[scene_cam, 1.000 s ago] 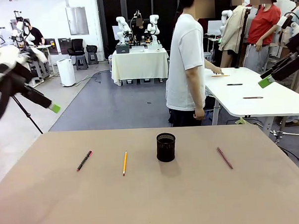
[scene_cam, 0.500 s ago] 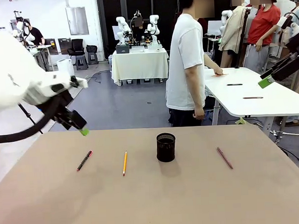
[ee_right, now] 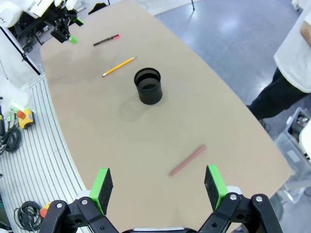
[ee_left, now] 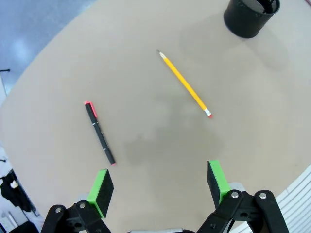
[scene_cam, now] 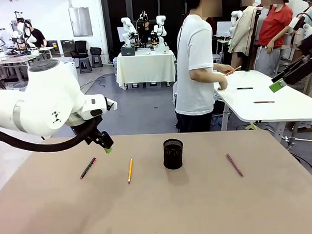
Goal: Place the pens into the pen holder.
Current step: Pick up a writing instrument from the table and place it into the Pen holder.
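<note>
All 3 pens lie flat on the table [scene_cam: 201,208] and none is in the holder, so the task reads as at its opening step: the 1st pick not yet made. The black pen [ee_left: 99,132] is a slim, smooth barrel with a red end. The yellow pencil [ee_left: 184,83] is a thin painted stick with a sharpened tip and a small red-and-white end. The reddish-brown pencil [scene_cam: 234,165] lies well apart from them, on the far side of the pen holder [scene_cam: 173,153]. The holder is a short black wire-mesh cylinder, upright and open at the top, standing between the yellow pencil and the reddish-brown one.

The table top is matte tan and smooth, so it gives no lip to push a thin stick against.

The left gripper [ee_left: 158,167] hangs above the table, its 2 green pads wide apart and holding nothing. In its wrist view the black pen lies ahead of 1 pad and the yellow pencil ahead of the other. The right gripper [ee_right: 156,169] is likewise spread and empty, high above the table's other end, looking down on the reddish-brown pencil.

The next move probably calls for the left arm to pick 1 stick, turn its jaws square across the shaft and descend until the pads nearly meet the table. A shallow pinch could roll a round barrel away, and the light, short holder could tip under a careless drop.
</note>
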Motion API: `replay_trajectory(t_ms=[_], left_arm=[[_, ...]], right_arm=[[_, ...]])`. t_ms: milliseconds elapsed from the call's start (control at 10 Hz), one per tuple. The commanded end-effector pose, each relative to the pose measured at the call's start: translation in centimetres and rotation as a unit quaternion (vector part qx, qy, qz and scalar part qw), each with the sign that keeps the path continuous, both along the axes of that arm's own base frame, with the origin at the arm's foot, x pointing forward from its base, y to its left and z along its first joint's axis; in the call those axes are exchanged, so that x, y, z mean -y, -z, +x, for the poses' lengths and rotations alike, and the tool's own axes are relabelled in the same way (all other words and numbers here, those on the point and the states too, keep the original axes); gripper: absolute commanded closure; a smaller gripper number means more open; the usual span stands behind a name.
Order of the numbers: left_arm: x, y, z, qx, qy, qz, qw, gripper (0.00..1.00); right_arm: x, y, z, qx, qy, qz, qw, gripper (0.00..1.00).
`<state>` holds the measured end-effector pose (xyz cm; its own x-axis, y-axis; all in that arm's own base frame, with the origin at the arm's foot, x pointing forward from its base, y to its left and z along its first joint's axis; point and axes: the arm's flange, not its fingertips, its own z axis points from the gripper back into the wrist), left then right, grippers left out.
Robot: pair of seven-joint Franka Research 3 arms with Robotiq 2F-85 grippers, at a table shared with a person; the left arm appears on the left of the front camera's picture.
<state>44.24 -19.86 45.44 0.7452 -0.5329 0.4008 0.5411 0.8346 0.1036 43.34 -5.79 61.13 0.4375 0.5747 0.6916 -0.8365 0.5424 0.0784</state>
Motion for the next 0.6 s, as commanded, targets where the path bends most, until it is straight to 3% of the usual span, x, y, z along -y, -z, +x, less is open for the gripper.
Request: replay_trajectory(t_ms=[0,400,500], left_arm=[[-1.3,-1.0,-0.6,0.008,-0.006,-0.003,1.000,0.00],[-0.8,-1.0,-0.1,0.009,-0.007,-0.004,1.000,0.00],[1.3,-0.2,1.7,-0.015,-0.019,-0.008,1.000,0.00]], right_arm=[[0.0,-0.1,0.0,0.002,-0.004,0.004,1.000,0.00],[0.0,-0.1,0.0,0.002,-0.004,0.004,1.000,0.00],[0.0,-0.1,0.0,0.002,-0.004,0.004,1.000,0.00]])
